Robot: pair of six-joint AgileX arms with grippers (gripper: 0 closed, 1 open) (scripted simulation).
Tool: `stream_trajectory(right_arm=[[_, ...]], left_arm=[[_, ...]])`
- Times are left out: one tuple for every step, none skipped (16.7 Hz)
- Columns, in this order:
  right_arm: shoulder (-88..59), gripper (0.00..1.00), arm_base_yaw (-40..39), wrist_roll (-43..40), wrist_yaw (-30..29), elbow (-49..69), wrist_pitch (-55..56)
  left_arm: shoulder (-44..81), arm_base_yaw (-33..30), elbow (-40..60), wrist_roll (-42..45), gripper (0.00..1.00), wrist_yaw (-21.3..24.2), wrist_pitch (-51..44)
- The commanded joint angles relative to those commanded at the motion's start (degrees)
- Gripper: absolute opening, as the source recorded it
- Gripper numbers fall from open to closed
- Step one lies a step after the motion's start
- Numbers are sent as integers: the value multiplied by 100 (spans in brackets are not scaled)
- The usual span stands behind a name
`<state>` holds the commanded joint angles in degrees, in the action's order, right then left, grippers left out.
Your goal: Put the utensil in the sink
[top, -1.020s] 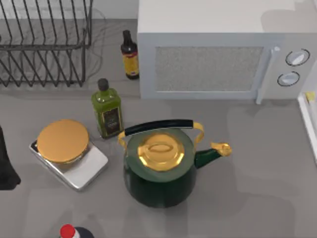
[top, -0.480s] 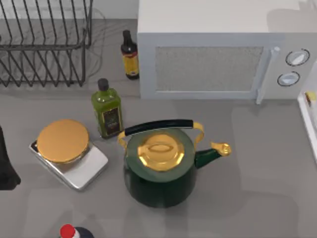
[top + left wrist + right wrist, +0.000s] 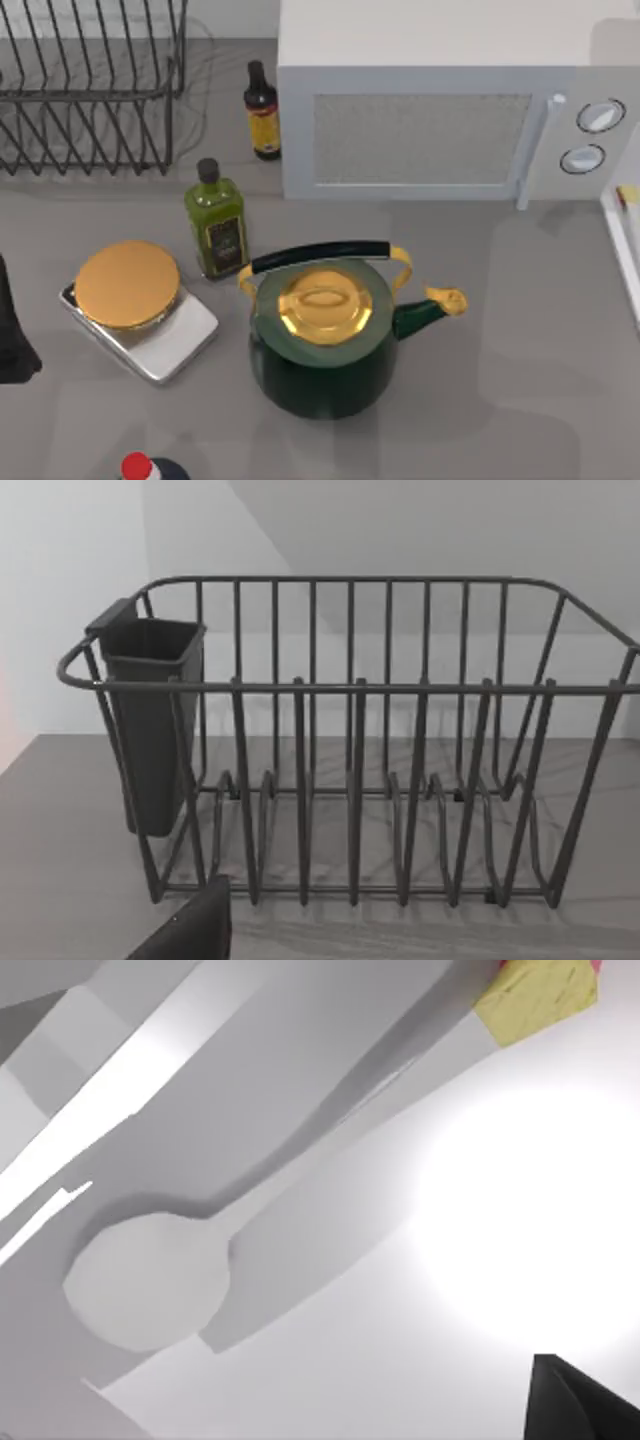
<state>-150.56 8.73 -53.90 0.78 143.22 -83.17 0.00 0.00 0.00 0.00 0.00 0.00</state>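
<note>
Big white sink (image 3: 480,1260) under the right wrist camera, and there's the utensil (image 3: 150,1280), its rounded white end lying against the sink's pale wall. Right gripper's fingers: can't tell. No need to descend over the thin neck.

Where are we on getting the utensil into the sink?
Finished, I'd judge. The job looks done: in the right wrist view the small white utensil with a rounded spoon-like end lies on pale surfaces, no gripper on it. That camera looking closely at it suggests the right arm is still near. Grasping, carrying and dropping it in the sink all look done. The left wrist view faces the dark wire dish rack.
</note>
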Motion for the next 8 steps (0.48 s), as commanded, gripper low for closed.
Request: stream_trajectory(right_arm=[[67,0,5,2,2,-195,162],[123,0,9,4,3,-330,283],[157,0,12,6,4,-402,353],[163,0,12,6,4,-415,365],[163,0,12,6,4,-415,365],[163,0,12,6,4,-415,365],[163,0,12,6,4,-415,365],[163,8,12,6,4,-415,365]], left_arm=[[0,0,0,0,100,0,0],[0,0,0,0,100,0,0],[0,0,0,0,100,0,0],[0,0,0,0,100,0,0],[0,0,0,0,100,0,0],[0,0,0,0,100,0,0],[0,0,0,0,100,0,0],[0,0,0,0,100,0,0]])
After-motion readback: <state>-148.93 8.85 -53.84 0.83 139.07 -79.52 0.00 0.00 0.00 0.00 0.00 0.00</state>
